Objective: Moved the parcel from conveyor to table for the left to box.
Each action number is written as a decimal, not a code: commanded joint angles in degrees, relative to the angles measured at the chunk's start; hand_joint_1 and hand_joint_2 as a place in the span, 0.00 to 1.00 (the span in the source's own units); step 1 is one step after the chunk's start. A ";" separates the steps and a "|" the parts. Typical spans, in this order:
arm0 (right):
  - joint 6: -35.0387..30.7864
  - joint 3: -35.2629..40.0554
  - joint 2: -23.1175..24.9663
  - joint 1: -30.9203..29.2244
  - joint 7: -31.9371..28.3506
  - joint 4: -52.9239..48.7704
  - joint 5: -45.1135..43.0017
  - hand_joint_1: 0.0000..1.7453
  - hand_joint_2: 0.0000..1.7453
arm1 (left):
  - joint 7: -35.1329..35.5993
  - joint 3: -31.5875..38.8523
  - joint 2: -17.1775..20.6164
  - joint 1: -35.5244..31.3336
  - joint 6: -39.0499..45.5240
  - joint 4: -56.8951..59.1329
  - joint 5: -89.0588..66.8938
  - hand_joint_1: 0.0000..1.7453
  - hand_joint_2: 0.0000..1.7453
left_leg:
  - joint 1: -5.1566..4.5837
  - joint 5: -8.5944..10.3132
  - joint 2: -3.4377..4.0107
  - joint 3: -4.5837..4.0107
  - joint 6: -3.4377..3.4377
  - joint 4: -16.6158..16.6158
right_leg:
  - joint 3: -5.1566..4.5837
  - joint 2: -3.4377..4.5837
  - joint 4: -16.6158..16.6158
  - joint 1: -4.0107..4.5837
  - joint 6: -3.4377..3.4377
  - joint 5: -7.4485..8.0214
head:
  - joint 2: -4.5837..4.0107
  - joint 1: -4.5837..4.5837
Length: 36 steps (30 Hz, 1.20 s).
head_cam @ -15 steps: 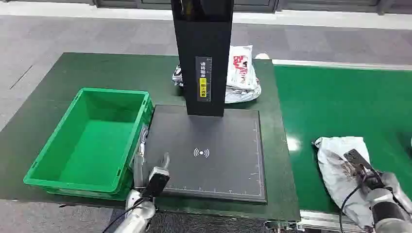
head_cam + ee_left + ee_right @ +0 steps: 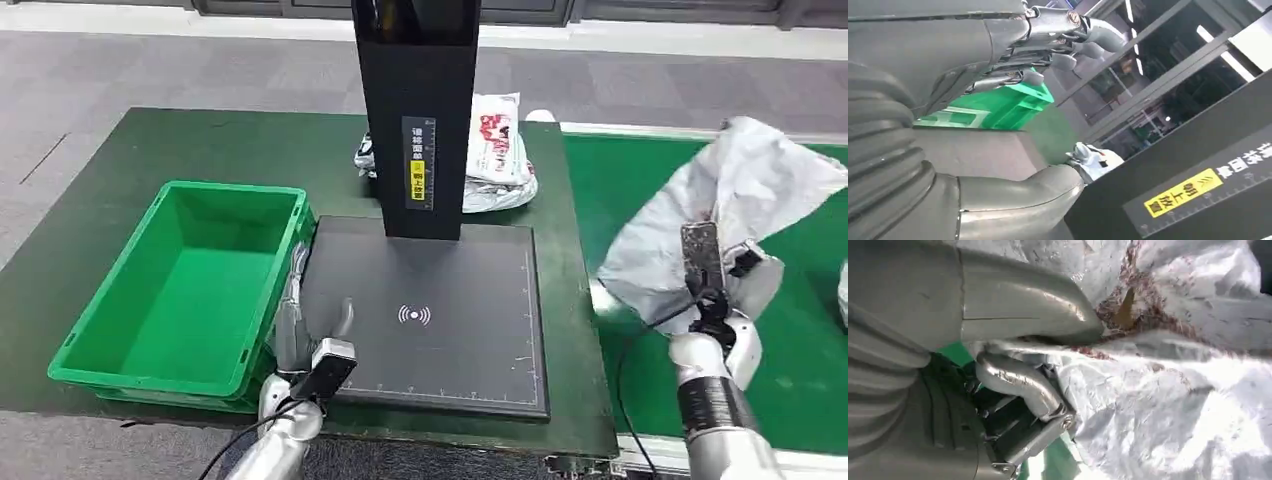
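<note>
The left hand (image 2: 300,335) is seen nearest, at the front edge of the black scanner plate (image 2: 430,310), just beside the green box (image 2: 185,285); its fingers (image 2: 1068,47) are spread apart and nothing is held in it. To the right, the right hand (image 2: 725,275) is raised above the green conveyor (image 2: 700,190), and the parcel (image 2: 730,190), a crumpled grey bag, is gripped between its thumb and fingers and is held up in the air, clear of the belt. Farther back on the worktop (image 2: 200,145), behind the black column (image 2: 418,120), other bagged parcels (image 2: 498,155) are lying.
</note>
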 commanded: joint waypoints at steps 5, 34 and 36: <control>7.26 35.88 9.81 5.16 -3.90 -13.06 -4.49 1.00 1.00 | -0.58 -3.95 0.00 -5.45 -0.15 2.58 0.56 0.00 1.00 | 0.08 -0.01 0.25 0.00 -0.05 -0.03 | -0.06 0.31 -0.03 0.08 -0.08 0.08 | 0.00 0.02; 6.10 28.58 13.10 13.49 -0.53 -15.42 -7.93 0.00 0.00 | 0.16 -12.02 -1.25 -12.05 -0.67 11.54 3.59 0.00 1.00 | 0.08 0.08 -0.15 0.00 -0.04 -0.10 | 0.06 -0.07 -0.17 0.08 -0.04 0.04 | 0.00 0.00; 4.85 27.08 13.38 14.62 -1.68 -17.19 -9.18 0.00 0.00 | 0.39 -12.23 -1.22 -12.33 -0.74 12.26 3.38 0.00 1.00 | 0.04 0.05 -0.09 -0.07 -0.04 -0.04 | -0.06 -0.03 -0.06 0.04 -0.03 0.01 | 0.00 0.02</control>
